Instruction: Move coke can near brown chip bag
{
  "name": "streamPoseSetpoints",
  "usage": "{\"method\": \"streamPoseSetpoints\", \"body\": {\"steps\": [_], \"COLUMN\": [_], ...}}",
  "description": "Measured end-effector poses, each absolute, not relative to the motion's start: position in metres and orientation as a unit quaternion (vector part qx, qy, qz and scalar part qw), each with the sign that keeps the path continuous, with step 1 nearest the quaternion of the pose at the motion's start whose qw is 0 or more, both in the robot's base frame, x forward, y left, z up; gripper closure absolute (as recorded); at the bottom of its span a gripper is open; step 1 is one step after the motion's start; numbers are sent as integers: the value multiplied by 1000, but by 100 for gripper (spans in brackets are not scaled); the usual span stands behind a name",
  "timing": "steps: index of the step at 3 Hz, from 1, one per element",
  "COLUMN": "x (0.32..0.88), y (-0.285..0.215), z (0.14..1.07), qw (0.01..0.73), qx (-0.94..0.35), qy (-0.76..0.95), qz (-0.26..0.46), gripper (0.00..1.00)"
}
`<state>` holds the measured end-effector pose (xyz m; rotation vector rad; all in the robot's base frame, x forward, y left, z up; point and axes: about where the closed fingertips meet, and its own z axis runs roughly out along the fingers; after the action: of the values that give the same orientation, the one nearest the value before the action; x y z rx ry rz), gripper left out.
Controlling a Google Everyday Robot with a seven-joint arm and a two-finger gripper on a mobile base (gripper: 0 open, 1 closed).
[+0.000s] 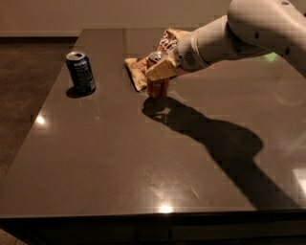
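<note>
On dark table (119,167), pinched coke can (157,89) upright between gripper (158,72) jaws, just beside chip bag (137,72); blue can (80,72) well apart.

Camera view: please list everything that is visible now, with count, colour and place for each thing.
coke can: 1, red-brown with a silver top, upright at the table's far middle, just in front of the chip bag
brown chip bag: 1, brown and tan, lying flat behind the coke can, partly hidden by the hand
blue soda can: 1, dark blue, upright near the table's far left edge, apart from the others
table: 1, dark brown and glossy, fills most of the view
floor: dark, left of the table
wall: light beige, along the top
arm: 1, white, reaches in from the upper right
hand: 1, tan fingers, shut on the coke can
</note>
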<state>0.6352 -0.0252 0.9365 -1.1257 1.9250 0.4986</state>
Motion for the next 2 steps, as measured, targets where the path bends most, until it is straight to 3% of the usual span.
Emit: {"method": "streamPoseSetpoints", "body": {"steps": [2], "x": [661], "y": [-28], "z": [923], "qw": [414], "qx": [-440], "qy": [772], "qz": [197], "gripper": [60]}}
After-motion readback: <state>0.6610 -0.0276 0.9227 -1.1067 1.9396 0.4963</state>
